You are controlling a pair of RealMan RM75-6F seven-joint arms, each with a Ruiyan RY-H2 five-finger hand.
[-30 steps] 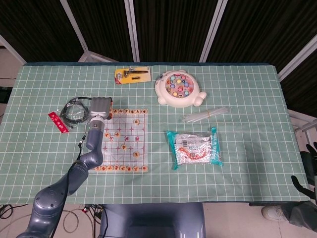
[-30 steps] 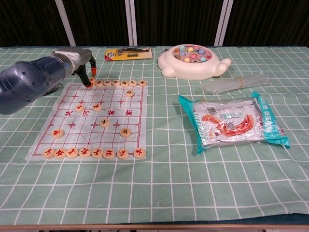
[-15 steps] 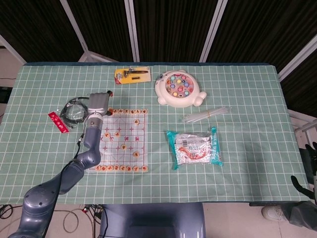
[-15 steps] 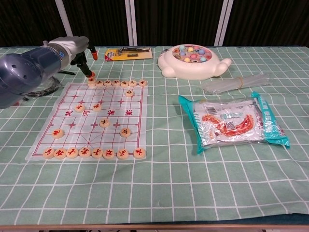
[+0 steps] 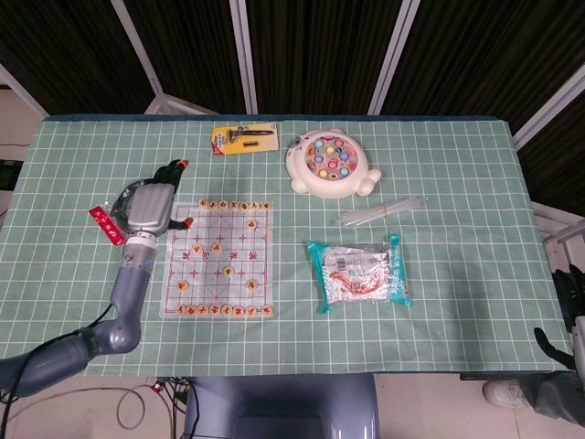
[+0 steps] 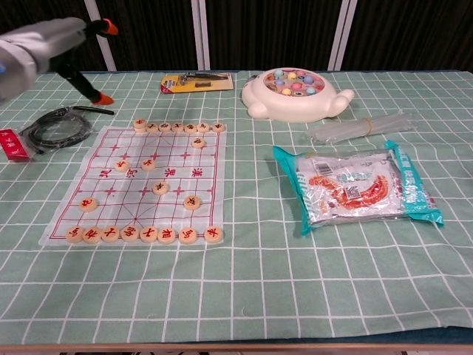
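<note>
Your left hand (image 5: 154, 203) is hovering over the bench (image 5: 457, 274), just off the far-left corner of the board (image 5: 219, 259), with the cable coil (image 6: 58, 124) lying under and beside it. Its fingers (image 6: 103, 97) are showing apart, orange tips splayed, nothing sitting between them: released. In the chest view the hand (image 6: 70, 44) is sitting high at the upper left, clear of the pieces.

The nearest piece (image 6: 140, 123) is resting at the left end of the far row, in from the board's corner, apart from the fingers. The rest of that row is running to the right along the far edge; the near row (image 6: 140, 234) is lining the front edge.

A red strip (image 5: 106, 225) is lying left of the coil.

Your right hand (image 5: 572, 315) is hanging off the bench's right edge, well above table height; I cannot tell how its fingers are lying.
</note>
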